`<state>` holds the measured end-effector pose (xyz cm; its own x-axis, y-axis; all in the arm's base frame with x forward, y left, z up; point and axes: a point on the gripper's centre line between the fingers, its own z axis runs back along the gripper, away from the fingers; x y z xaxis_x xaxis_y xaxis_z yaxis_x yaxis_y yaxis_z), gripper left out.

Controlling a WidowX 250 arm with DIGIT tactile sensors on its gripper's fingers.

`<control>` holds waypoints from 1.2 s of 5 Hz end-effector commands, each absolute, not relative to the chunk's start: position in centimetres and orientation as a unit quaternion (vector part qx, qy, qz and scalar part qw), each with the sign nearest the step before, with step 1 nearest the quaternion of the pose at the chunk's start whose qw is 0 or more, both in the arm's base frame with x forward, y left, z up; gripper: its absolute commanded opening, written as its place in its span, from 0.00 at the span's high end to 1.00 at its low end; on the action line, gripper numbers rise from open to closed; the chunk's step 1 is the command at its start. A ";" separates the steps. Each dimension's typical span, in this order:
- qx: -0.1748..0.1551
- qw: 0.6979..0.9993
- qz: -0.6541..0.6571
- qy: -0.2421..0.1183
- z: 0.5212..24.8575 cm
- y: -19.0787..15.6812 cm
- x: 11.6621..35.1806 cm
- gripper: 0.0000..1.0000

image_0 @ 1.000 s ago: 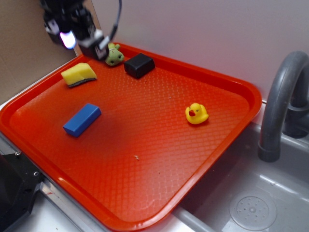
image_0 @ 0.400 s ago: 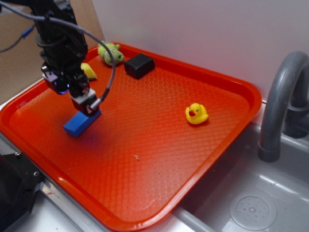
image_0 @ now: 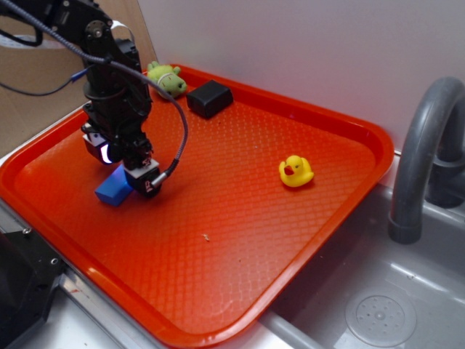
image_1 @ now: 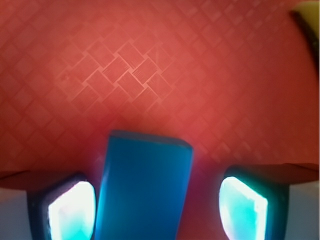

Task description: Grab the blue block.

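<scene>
The blue block [image_0: 112, 190] lies on the red tray [image_0: 240, 167] near its left side. My gripper [image_0: 134, 178] is down over the block, covering its far end. In the wrist view the block [image_1: 145, 187] lies lengthwise between my two fingers. The jaws stand open: the left fingertip [image_1: 70, 212] is almost against the block's left side, and the right fingertip [image_1: 245, 210] stands off with a gap of tray showing. The gripper [image_1: 157, 210] holds nothing.
A black squarish block [image_0: 209, 98] and a green toy [image_0: 166, 78] sit at the tray's back left. A yellow duck [image_0: 296, 171] sits at the right. A grey faucet [image_0: 421, 153] and sink [image_0: 378, 313] lie beyond the tray's right edge. A sliver of the yellow sponge [image_1: 307, 15] shows in the wrist view.
My gripper came from above the tray's back left corner forward and down, and now sits low around the blue block. The block has not moved.
</scene>
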<state>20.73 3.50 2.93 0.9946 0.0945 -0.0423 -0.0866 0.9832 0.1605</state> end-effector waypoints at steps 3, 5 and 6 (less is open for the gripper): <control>0.052 0.998 0.023 0.027 4.6 1.6 20.1 1.00; 0.006 0.997 0.061 -0.054 14.9 1.4 22.4 1.00; 0.003 0.996 0.058 -0.069 18.2 1.1 23.4 1.00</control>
